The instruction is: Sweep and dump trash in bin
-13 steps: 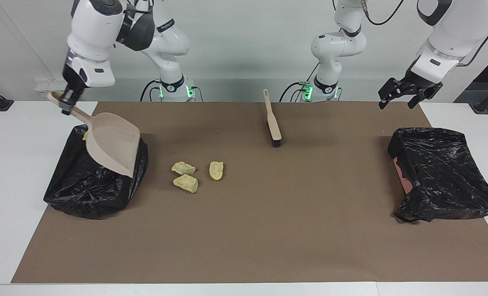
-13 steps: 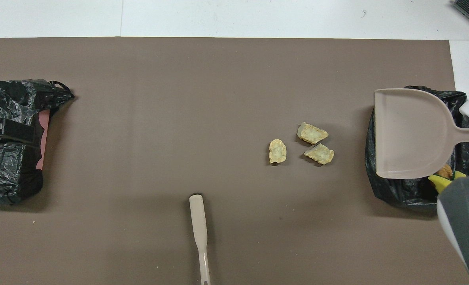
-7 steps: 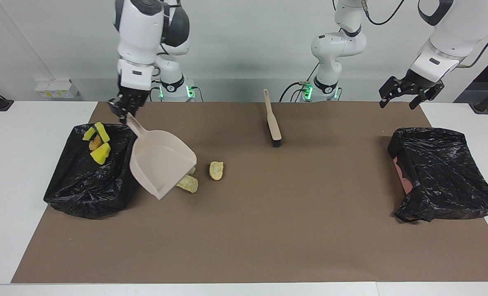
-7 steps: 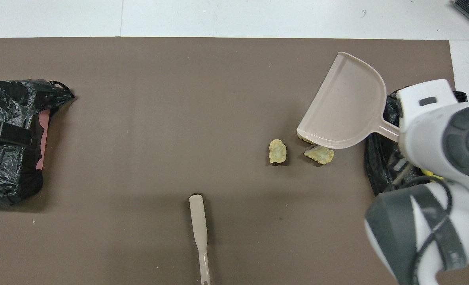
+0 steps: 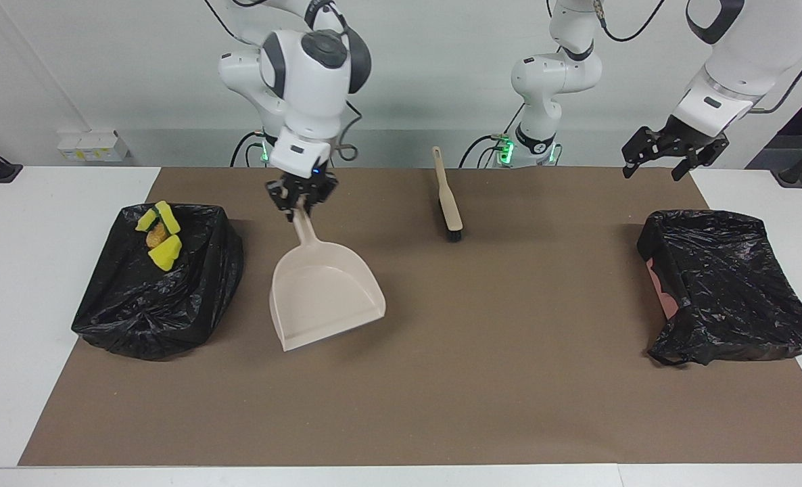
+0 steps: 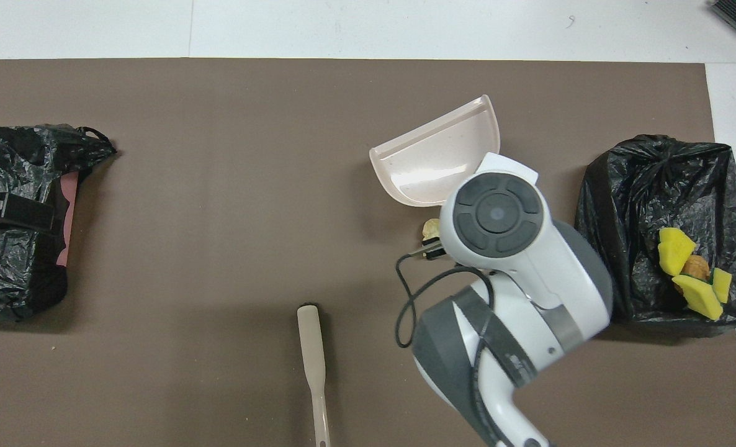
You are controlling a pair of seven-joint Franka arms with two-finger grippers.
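Note:
My right gripper (image 5: 301, 201) is shut on the handle of the beige dustpan (image 5: 323, 292), held low and tilted over the mat beside the bin (image 5: 191, 297). This bin, lined with a black bag, holds yellow and orange-brown trash (image 5: 161, 238), also visible from overhead (image 6: 675, 250). The pale trash chunks are hidden by the dustpan in the facing view. Overhead, only a sliver of one pale chunk (image 6: 430, 228) peeks out beside my right arm. My left gripper (image 5: 654, 166) hangs open and empty high above the table at the left arm's end.
A beige hand brush (image 5: 449, 199) lies on the brown mat close to the robots, its handle pointing toward them. A second black-bagged bin (image 5: 722, 284) stands at the left arm's end of the table.
My right arm swung the dustpan from above the bin out over the mat, covering the pale chunks. The yellow and orange pieces now show in the bin. The left arm stayed put.

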